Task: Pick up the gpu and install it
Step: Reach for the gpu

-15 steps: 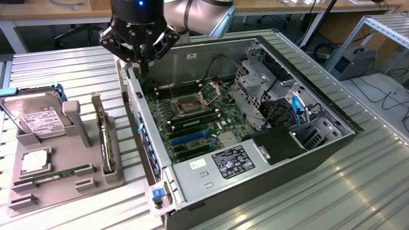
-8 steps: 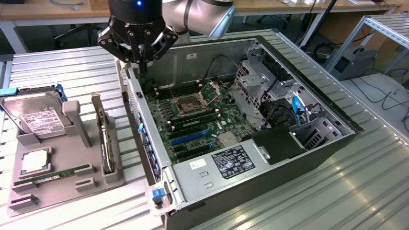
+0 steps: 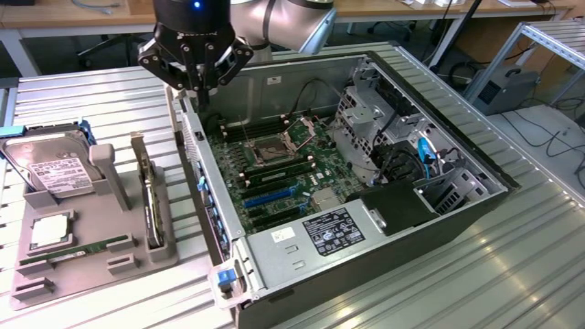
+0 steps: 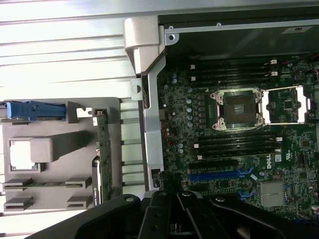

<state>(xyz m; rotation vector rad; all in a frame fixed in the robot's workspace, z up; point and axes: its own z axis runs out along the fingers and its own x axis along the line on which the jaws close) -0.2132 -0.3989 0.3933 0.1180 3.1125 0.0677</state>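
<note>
The gpu [image 3: 152, 200] stands on its edge in a slot of the grey holder [image 3: 87, 277], left of the open computer case [image 3: 366, 205] in the exterior view. Its silver bracket points up at the far end. In the wrist view the gpu [image 4: 103, 149] is a thin green strip beside the case wall. My gripper [image 3: 196, 88] hangs shut above the case's rear corner, apart from the gpu and holding nothing. In the wrist view the gripper [image 4: 169, 183] hovers over the motherboard's edge near the blue slot [image 4: 214, 175].
The grey holder also carries a hard drive [image 3: 51, 168], a processor chip [image 3: 51, 233] and a RAM stick [image 3: 73, 250]. Inside the case lie the motherboard with its open processor socket [image 3: 274, 147] and a drive cage with cables [image 3: 393, 137]. The table is ribbed metal [image 3: 512, 274].
</note>
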